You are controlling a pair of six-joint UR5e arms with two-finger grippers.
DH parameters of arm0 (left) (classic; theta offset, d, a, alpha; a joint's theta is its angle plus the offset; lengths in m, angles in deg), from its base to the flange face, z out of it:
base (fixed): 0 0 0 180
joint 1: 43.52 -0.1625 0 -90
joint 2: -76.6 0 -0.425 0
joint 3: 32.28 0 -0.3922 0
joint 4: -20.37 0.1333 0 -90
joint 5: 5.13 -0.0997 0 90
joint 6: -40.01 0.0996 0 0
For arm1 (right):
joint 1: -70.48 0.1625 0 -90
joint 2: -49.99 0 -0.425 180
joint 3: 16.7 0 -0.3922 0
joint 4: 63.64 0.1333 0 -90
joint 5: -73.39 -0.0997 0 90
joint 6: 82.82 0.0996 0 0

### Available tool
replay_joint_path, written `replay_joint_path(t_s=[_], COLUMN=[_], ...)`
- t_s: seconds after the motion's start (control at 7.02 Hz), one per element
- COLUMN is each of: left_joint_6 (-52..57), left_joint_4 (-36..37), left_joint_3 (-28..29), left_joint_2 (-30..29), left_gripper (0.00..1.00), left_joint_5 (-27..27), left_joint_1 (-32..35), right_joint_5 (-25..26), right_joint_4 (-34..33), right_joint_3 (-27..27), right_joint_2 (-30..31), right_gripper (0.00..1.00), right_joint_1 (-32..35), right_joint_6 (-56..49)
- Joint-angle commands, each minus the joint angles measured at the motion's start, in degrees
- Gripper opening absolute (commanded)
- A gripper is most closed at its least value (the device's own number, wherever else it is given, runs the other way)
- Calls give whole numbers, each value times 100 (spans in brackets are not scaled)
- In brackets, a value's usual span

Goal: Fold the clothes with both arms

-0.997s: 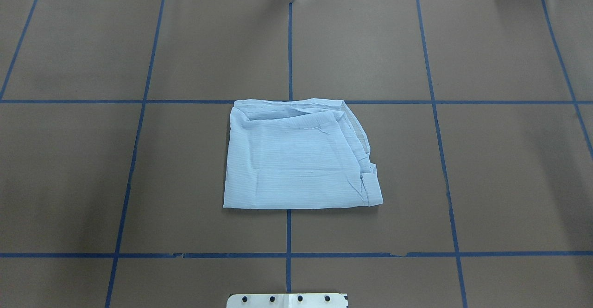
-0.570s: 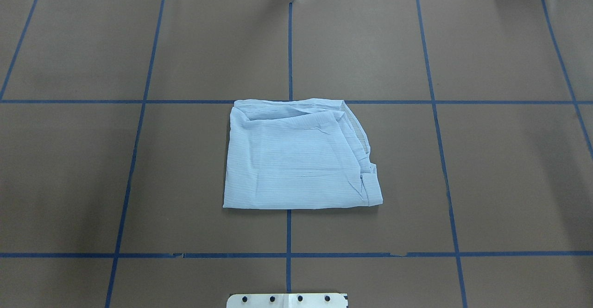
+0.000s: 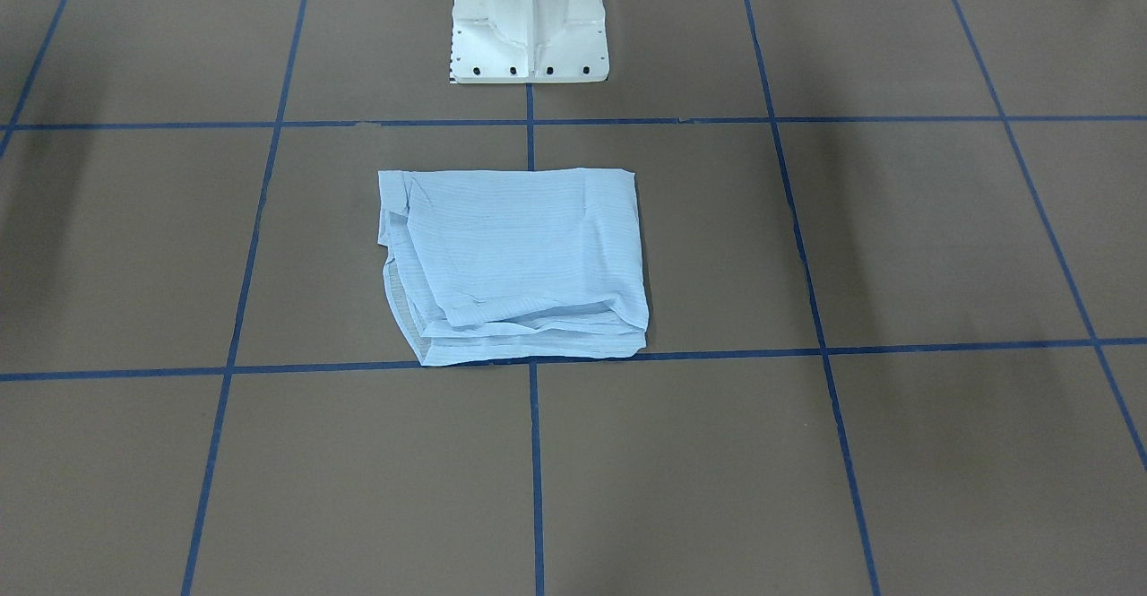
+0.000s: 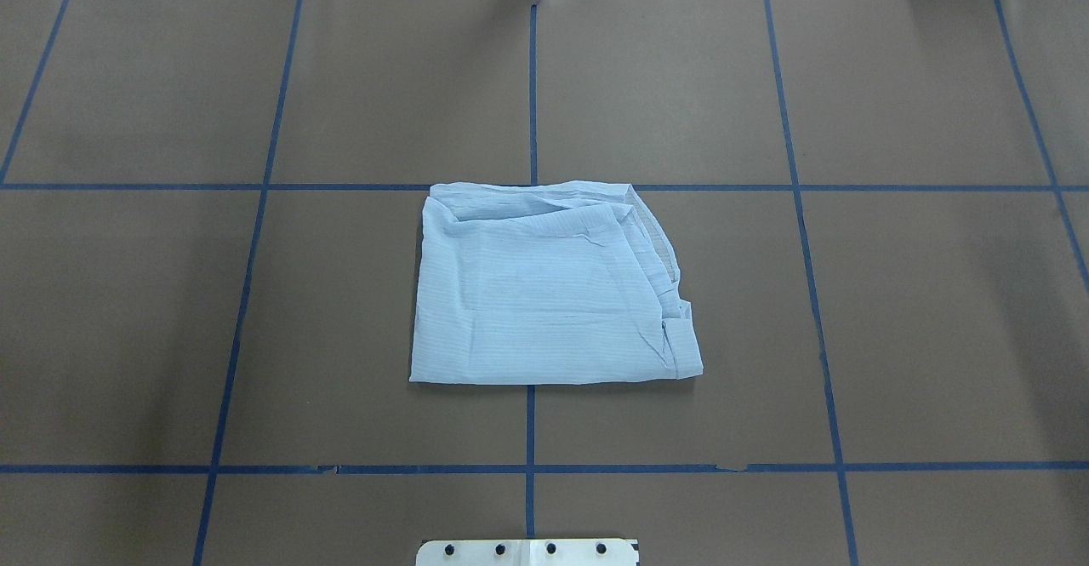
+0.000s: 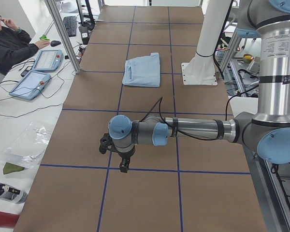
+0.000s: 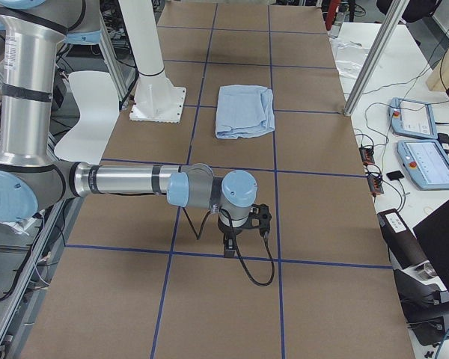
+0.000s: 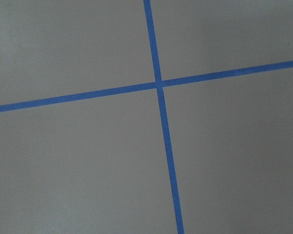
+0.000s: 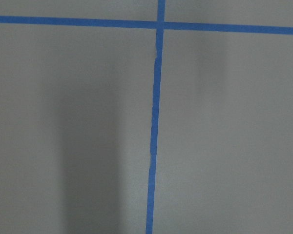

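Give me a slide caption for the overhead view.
Light-blue striped shirt, folded into a rough rectangle, lying on the brown table across the central blue tape line.

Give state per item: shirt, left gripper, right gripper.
shirt: folded to a compact rectangle, flat on the table, nothing touching it.
left gripper: over bare table, away from the shirt; open or shut, cannot tell.
right gripper: over bare table, away from the shirt; open or shut, cannot tell.

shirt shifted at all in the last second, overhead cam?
No. The folded shirt keeps its far edge along the same blue tape line, and its corners sit where they did.
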Motion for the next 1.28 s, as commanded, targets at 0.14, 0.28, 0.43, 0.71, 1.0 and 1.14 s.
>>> replay_joint_path(t_s=[0.14,0.28,0.43,0.71,1.0,1.14], left_joint_6=[-60,-77,-78,-78,-78,-78], left_joint_4=[-10,-10,-10,-10,-19,-19], left_joint_3=[-16,-25,-25,-16,-16,-16], left_joint_2=[22,14,14,14,14,-4], left_gripper=[100,100,100,100,100,100], left_joint_5=[42,42,42,42,42,33], left_joint_1=[0,0,0,0,0,0], right_joint_5=[0,0,8,26,26,26], right_joint_4=[17,18,26,218,352,352], right_joint_3=[6,6,6,-3,-47,-47], right_joint_2=[-31,-31,-39,-31,-13,-13], right_gripper=[100,100,100,100,100,100], right_joint_1=[0,0,0,0,0,0], right_joint_6=[527,528,528,536,554,554])
